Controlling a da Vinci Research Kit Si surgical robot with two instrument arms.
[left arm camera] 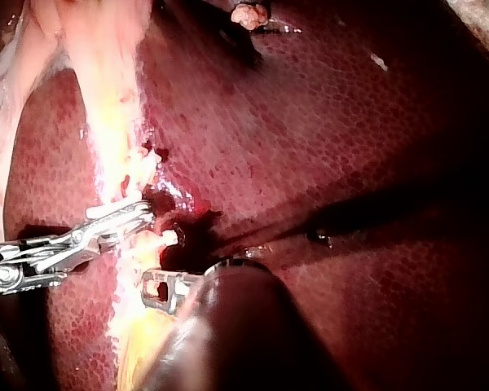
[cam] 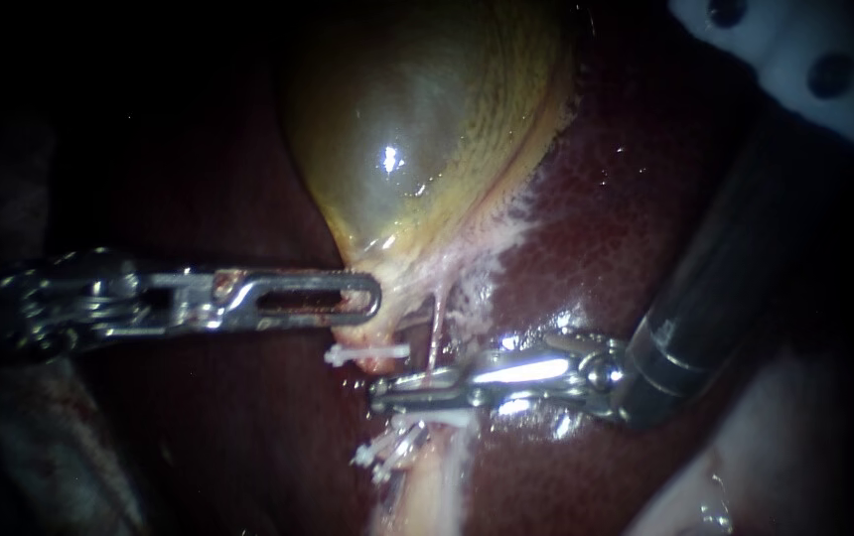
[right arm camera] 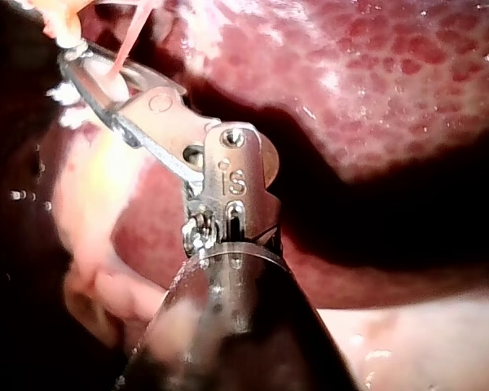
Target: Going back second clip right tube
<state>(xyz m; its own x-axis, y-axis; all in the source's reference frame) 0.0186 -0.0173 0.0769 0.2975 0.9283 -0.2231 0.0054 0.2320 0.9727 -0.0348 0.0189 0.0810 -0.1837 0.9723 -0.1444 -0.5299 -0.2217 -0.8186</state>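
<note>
The yellow-green gallbladder [cam: 417,129] lies on the dark red liver [cam: 606,228]. My left instrument [cam: 362,298] comes in level from the left, its slotted jaws shut on the gallbladder's narrow lower end. A thin pink tube [cam: 436,323] runs down from there. My right instrument [cam: 392,392] reaches in from the right across this tube. In the right wrist view its jaws [right arm camera: 69,53] show a gap, with the tube [right arm camera: 126,41] passing between them. A white clip [cam: 367,352] sits just above these jaws, and more white clips [cam: 382,457] lie below.
A pale band of tissue [cam: 437,486] runs down from the clips. A white part with dark holes [cam: 794,50] sits at the top right above the right shaft [cam: 705,288]. In the left wrist view the right instrument [left arm camera: 138,216] crosses yellow tissue [left arm camera: 118,138].
</note>
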